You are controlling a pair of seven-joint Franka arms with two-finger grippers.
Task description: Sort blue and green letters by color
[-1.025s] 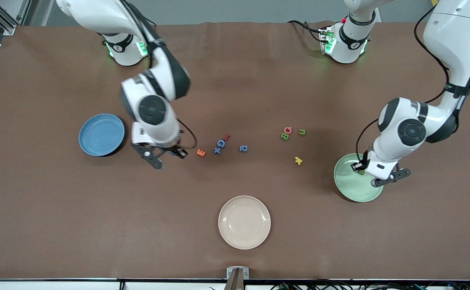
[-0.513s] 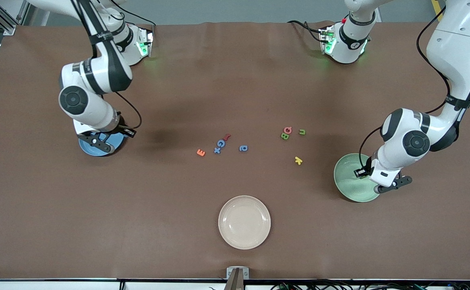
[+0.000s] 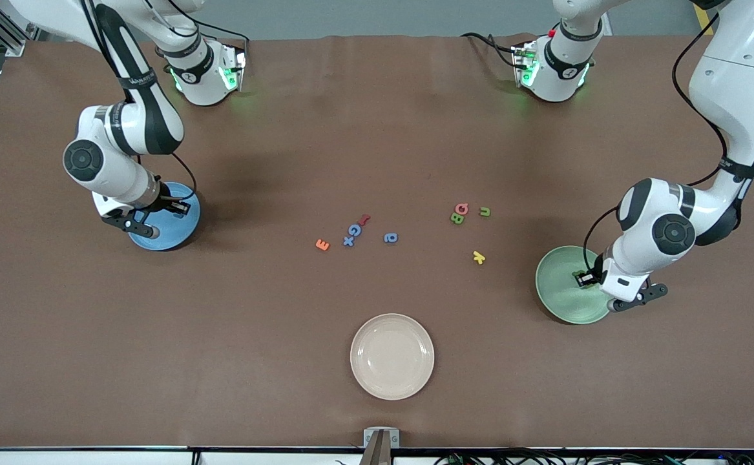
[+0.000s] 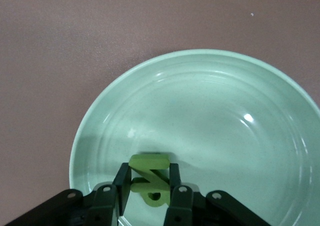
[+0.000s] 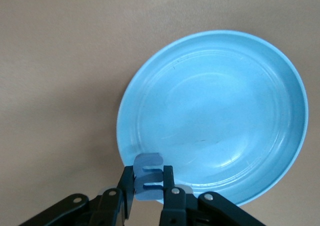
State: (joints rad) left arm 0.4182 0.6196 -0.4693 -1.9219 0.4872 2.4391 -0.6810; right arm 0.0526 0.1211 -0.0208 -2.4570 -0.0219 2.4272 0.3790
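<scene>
The left gripper (image 4: 149, 186) has its fingers (image 4: 123, 182) pinched on a green letter (image 4: 148, 172), which sticks out past the fingertips with its long axis running along them and its flat top bar at the free end. It hangs over the green plate (image 4: 210, 76), near its middle. In the front view this gripper (image 3: 586, 278) is over the green plate (image 3: 561, 294) at the left arm's end of the table.

The right gripper (image 5: 148, 186) is clamped on a pale blue letter (image 5: 148, 175), an E-like shape held upright between the fingers (image 5: 126, 182), its long axis along them. It is over the rim of the blue plate (image 5: 225, 86); in the front view the gripper (image 3: 157, 213) is over the blue plate (image 3: 173, 236) at the right arm's end.

On the brown table (image 3: 221, 336) three more blue letters (image 3: 353, 230) lie mid-table among an orange letter (image 3: 322, 245) and a red one (image 3: 364, 219). Toward the left arm's end are two green letters (image 3: 457, 219), a pink letter (image 3: 461, 208) touching one of them, and a yellow letter (image 3: 478, 258) nearer the camera. A cream plate (image 3: 392, 356) sits nearest the camera.
</scene>
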